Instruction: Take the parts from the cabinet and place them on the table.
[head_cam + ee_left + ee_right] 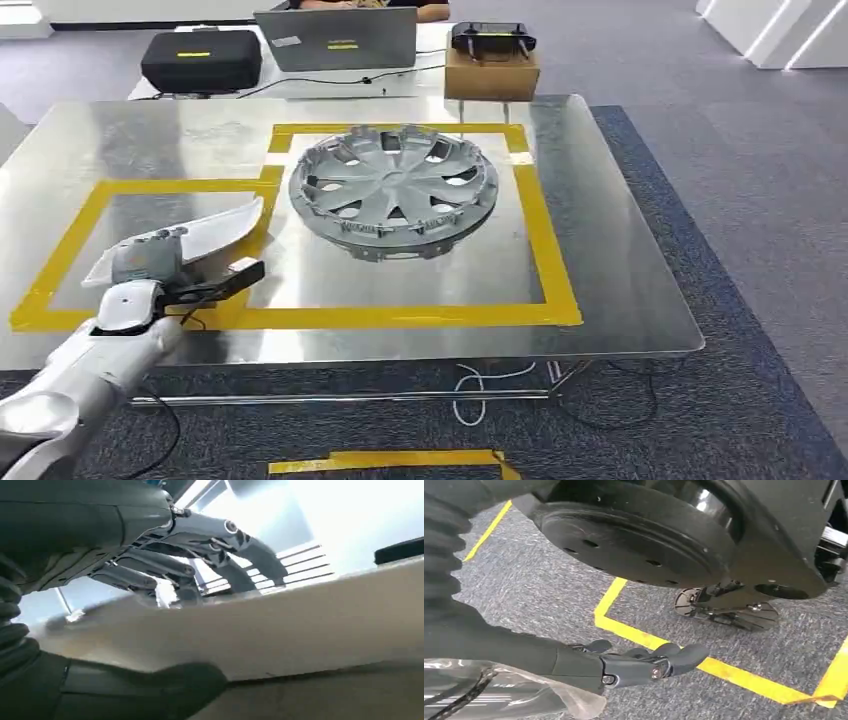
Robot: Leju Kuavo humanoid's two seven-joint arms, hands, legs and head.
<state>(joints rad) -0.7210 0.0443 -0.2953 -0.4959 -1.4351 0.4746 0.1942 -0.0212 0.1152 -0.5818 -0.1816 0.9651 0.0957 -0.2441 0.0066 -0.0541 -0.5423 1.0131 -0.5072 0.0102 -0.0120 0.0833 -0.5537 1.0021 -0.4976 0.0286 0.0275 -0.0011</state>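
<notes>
Over the near-left corner of the worktop (620,290), the left robot hand (160,270) hovers with a pale, curved trim panel (215,228) in its grasp. The panel's long axis runs away from the hand, up and to the right, its tapered tip reaching toward the silver wheel cover (393,188) that already lies flat inside the larger yellow tape outline (545,260). In the left wrist view the dark fingers (165,570) wrap over one face of the panel (300,625) and the thick thumb (165,685) presses from the other side, so the hand is clamped on the part, not loosening. The panel hangs above the smaller taped rectangle (90,215) on the left; whether its far end touches the metal I cannot tell.

The coming move, as I judge it, turns on that one relation: the panel sits directly over its marked area with the wheel cover just beside its tip, so lowering it should keep the long axis clear of the cover's rim. The left arm is the only one near the work.

The right robot hand (644,662) hangs low over the grey carpet (549,590) by a strip of yellow floor tape (734,672), fingers nearly straight with nothing held.

Beyond the worktop stand a black case (200,58), a laptop (335,38) and a cardboard box (491,72).
</notes>
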